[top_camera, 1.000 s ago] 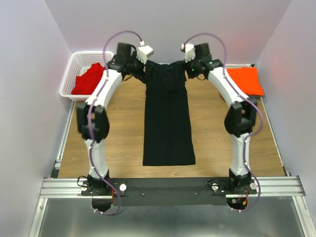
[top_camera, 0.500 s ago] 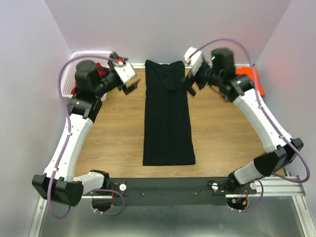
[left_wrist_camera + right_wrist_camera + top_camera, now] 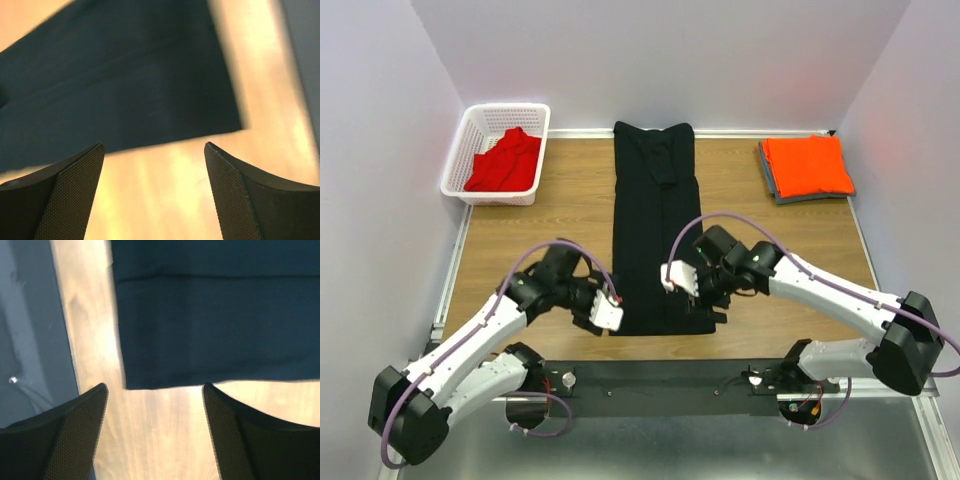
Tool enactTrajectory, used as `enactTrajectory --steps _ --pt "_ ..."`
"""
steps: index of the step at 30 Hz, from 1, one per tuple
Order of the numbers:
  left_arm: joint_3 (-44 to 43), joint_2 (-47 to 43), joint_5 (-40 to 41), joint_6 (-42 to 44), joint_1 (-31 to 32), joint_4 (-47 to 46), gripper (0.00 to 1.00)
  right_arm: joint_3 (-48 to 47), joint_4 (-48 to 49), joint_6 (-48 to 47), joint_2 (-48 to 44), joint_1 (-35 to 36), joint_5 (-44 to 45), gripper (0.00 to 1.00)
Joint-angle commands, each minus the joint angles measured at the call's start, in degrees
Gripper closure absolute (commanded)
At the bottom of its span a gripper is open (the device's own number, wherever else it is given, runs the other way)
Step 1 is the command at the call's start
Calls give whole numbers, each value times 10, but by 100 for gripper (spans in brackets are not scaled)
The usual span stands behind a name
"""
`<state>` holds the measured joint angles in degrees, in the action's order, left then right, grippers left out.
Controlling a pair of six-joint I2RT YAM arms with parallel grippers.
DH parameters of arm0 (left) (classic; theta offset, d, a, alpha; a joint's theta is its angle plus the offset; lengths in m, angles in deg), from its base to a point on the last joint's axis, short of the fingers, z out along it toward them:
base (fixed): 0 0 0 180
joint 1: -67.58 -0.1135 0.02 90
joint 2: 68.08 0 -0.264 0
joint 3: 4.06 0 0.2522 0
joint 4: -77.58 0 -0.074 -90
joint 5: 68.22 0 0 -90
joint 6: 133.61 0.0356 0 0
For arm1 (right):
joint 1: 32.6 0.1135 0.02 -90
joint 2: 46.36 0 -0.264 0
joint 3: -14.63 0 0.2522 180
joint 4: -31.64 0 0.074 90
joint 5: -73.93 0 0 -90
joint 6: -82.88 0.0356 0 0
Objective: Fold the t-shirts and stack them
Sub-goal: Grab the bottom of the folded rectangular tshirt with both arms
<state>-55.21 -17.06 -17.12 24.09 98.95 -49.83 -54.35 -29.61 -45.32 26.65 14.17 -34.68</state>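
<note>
Both arms wear white shells on their long links, with bulky black housings at the joints. The left arm [image 3: 470, 338] fills the lower left of the top view and the right arm [image 3: 830, 290] the lower right. A thin purple cable [image 3: 560, 243] arcs along each one. A white block [image 3: 608, 315] caps each wrist. In the wrist views the fingers [image 3: 65, 200] are black wedges whose inner faces carry a fine dotted texture.

Soft, even light in the top view; wrist views blurred, with warm glare.
</note>
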Motion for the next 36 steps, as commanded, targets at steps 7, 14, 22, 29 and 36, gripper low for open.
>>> enactTrajectory --steps 7,14,22,29,36 --pt "45 61 65 7 131 -46 46 159 145 -77 -62 43 -17 41" --pt "64 92 101 13 189 -76 47 203 177 -97 -69 78 -12 41" --pt "71 131 136 0 238 -96 41 237 203 -116 -46 90 25 45" --pt "60 165 149 -1 252 -93 39 255 207 -124 -49 105 38 44" --pt "43 182 186 -30 258 -101 45 265 215 -122 -31 112 46 42"
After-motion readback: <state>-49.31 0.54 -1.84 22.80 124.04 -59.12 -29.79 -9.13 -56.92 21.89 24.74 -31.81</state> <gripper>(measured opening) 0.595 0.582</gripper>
